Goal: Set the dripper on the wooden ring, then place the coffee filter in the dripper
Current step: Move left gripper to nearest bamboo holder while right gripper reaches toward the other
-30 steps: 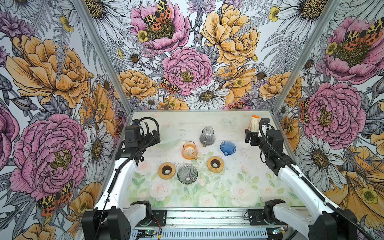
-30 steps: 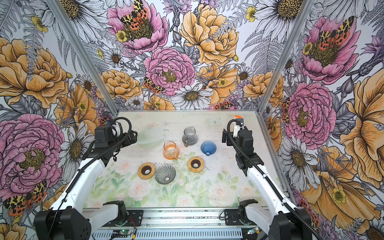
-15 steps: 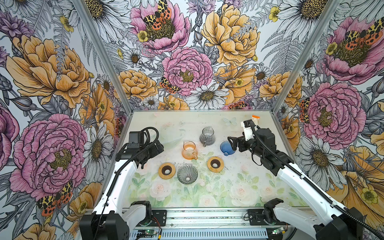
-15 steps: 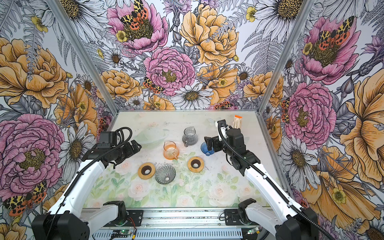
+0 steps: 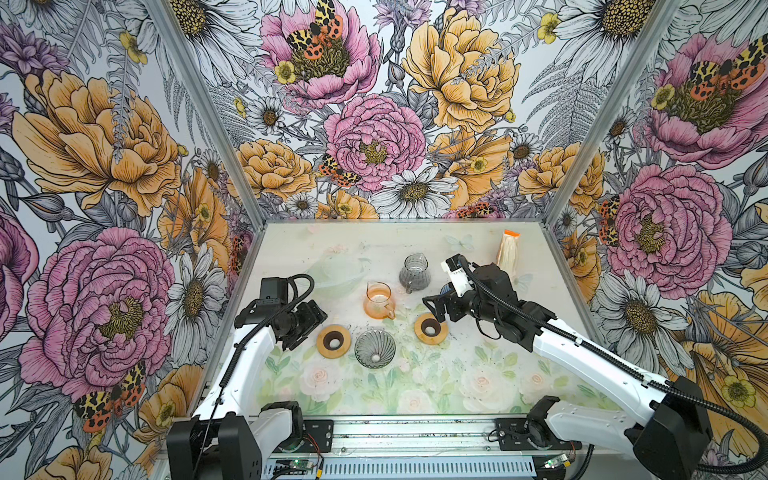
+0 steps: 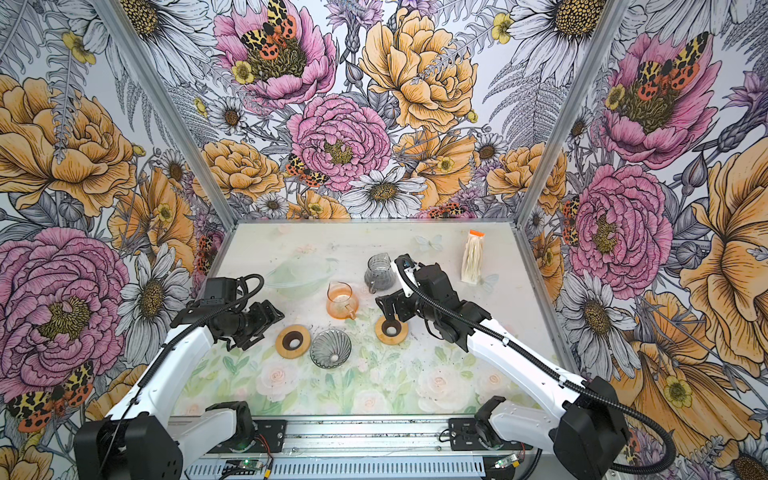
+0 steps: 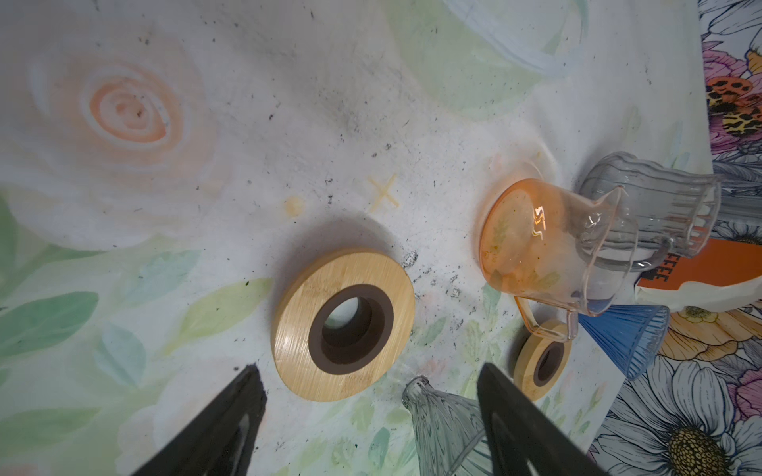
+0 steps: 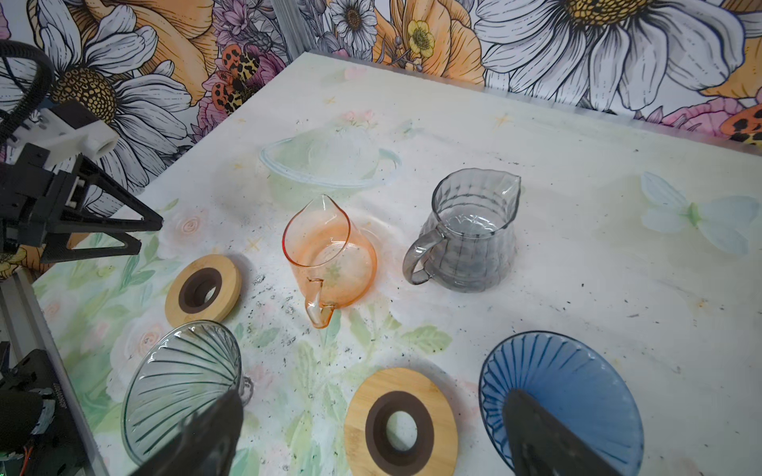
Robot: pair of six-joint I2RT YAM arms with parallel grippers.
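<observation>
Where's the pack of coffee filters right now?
In both top views the white paper filter pack with orange top sits back right on the table, right of the grey glass jug.

The near half of the tabletop (image 5: 457,386) lies open from left to right, and so does the far left corner. The middle is crowded: a left wooden ring (image 5: 333,341), grey dripper (image 5: 375,348) and right wooden ring (image 5: 431,328) in a row, with the orange server (image 5: 378,300) and grey server (image 5: 414,272) just behind. The filter pack (image 5: 508,251) stands apart, far right.
</observation>
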